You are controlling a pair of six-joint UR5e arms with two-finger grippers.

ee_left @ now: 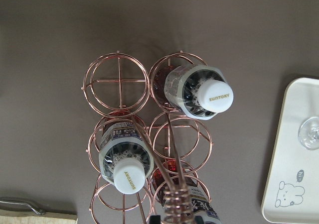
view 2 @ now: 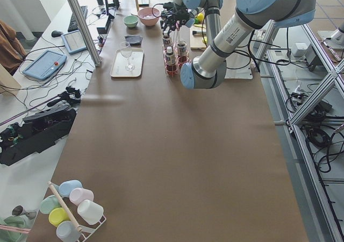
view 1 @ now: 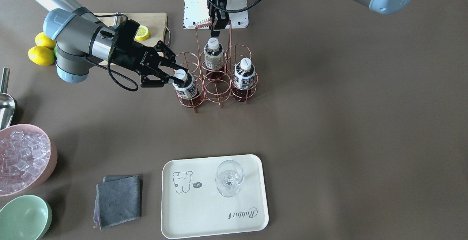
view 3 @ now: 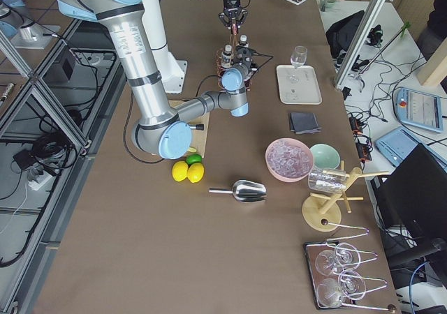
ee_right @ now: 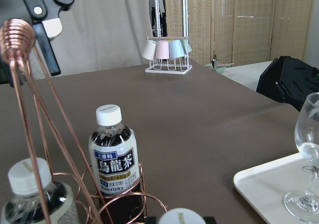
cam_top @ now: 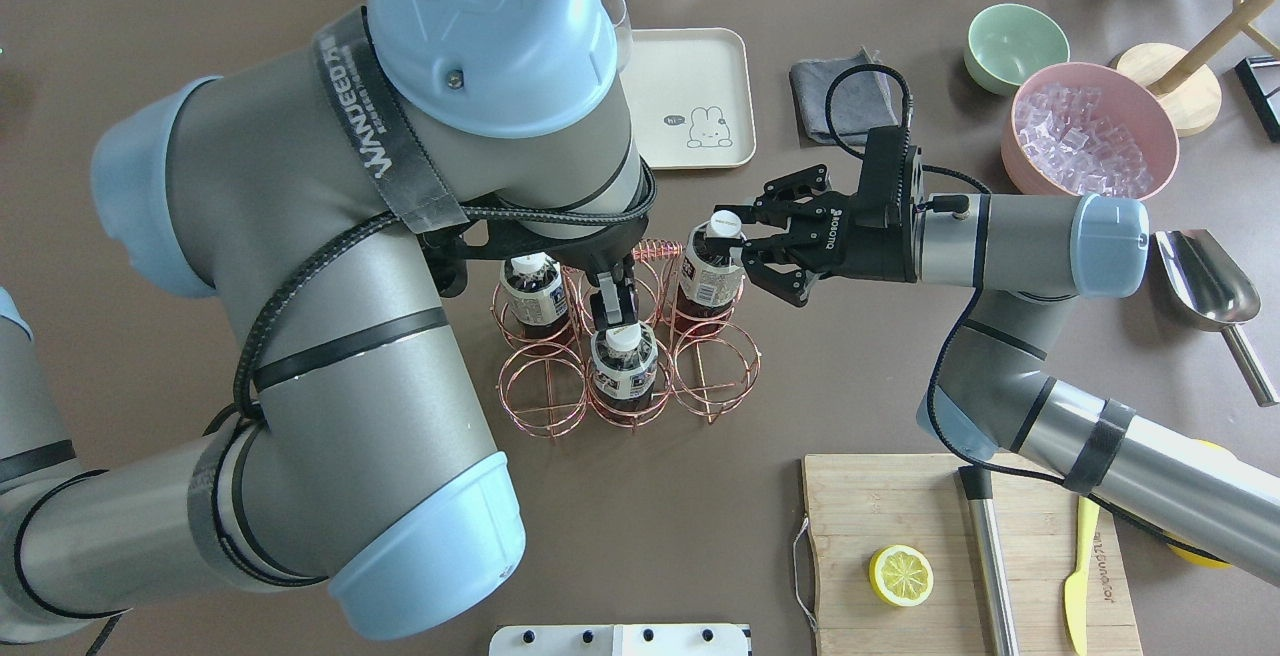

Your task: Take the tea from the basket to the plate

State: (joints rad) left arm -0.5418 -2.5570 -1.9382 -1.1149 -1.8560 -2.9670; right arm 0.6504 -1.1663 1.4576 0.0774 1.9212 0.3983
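Rose-gold wire basket [ee_left: 119, 80], six ring cells: three holding bottles, three empty.

Progress: early. No bottle out; nothing delivered. Left to do, by judgement: lift clear of the ring, carry across, set down on the plate [view 1: 204, 214].

Tea [view 1: 185, 88]: upright in the corner cell nearest the right arm, base down in its ring, white cap showing above the wire.

Right gripper [view 1: 177, 76]: reaching in level from the side, jaws drawn in to about cap width, one finger each side of the neck; apparently gripping.

Left gripper [view 1: 217, 31]: pointing down at the top of the handle, just beside the coil, fingers close together; whether clamped on the wire, impossible to tell. Likely there to steady the carrier.

Other two bottles [view 1: 213, 55] [view 1: 244, 75]: seated in their cells, untouched.

Plate: well apart from the basket, bearing one empty stemmed glass [view 1: 229, 177] on one half; the bear-drawing half bare.

Pink bowl [view 1: 51, 152]: heaped with ice [view 1: 22, 156].

Green bowl [view 1: 22, 218]: empty.
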